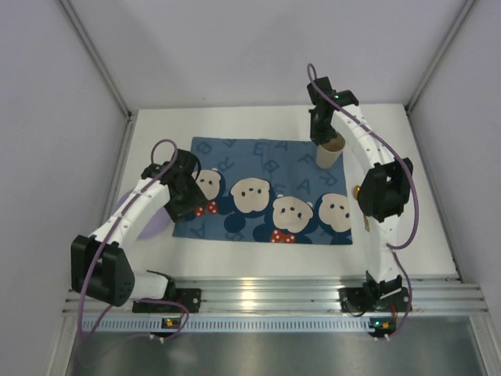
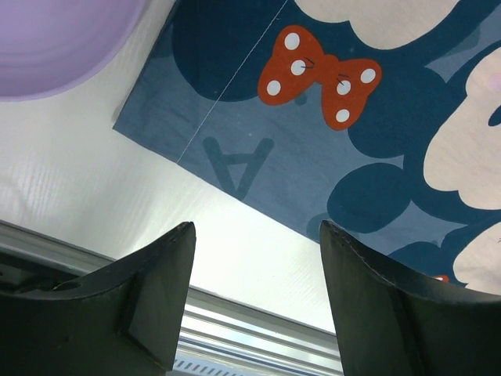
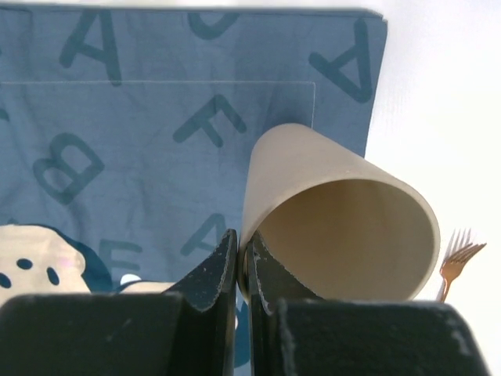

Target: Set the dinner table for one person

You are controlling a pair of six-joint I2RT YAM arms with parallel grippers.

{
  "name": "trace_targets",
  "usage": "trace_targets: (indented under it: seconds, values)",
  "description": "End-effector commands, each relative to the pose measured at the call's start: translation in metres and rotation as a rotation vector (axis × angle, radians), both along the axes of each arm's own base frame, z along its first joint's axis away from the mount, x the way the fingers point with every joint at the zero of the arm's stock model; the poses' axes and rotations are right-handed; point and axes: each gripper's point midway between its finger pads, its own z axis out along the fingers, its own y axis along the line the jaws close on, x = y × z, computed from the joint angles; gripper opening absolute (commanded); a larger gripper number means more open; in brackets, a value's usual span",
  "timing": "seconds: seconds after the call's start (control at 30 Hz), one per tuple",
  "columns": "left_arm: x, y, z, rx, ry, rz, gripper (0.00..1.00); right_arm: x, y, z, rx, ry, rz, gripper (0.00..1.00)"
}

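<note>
Currently the right end effector [image 3: 243, 252] is clamped on the thin wall of the cup [image 3: 344, 227], one finger inside the rim, one outside; the cup is at the far right corner of the mat [image 3: 156, 117], which lies on the white worktop [image 3: 438, 94]; whether its base touches the mat cannot be told. The cup is judged light, rigid and smooth; a rim pinch may let it swing or slip, so move slowly. The left end effector [image 2: 257, 235] hangs open and empty over the mat's near corner, with the plate [image 2: 55, 39] near; the fork [image 3: 458, 258] lies right of the cup.
</note>
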Motion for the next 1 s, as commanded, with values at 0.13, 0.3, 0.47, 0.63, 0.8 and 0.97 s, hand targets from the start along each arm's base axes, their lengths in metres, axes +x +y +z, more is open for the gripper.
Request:
trace_targets:
  seconds: [0.13,0.3,0.47,0.63,0.8,0.97]
  values:
    - [-0.010,0.013,0.019,0.039,-0.041,0.027,0.70,0.008,0.017,-0.020,0.021,-0.021,0.027,0.13]
    - [-0.013,0.027,0.021,0.067,-0.039,0.080,0.74,0.005,0.019,-0.017,0.025,-0.018,0.039,0.45]
    - [-0.012,0.062,0.024,0.164,-0.016,0.106,0.76,-0.001,0.018,0.001,0.043,-0.037,0.045,0.66]
    - [0.010,0.090,0.023,0.297,0.006,0.059,0.77,-0.023,0.015,0.039,0.078,-0.088,0.049,0.70]
    - [0.032,0.111,-0.007,0.338,0.065,0.041,0.76,-0.058,0.007,0.067,0.125,-0.116,0.037,0.70]
    - [0.045,0.124,-0.036,0.367,0.129,0.022,0.72,-0.096,-0.007,0.080,0.144,-0.149,0.043,0.70]
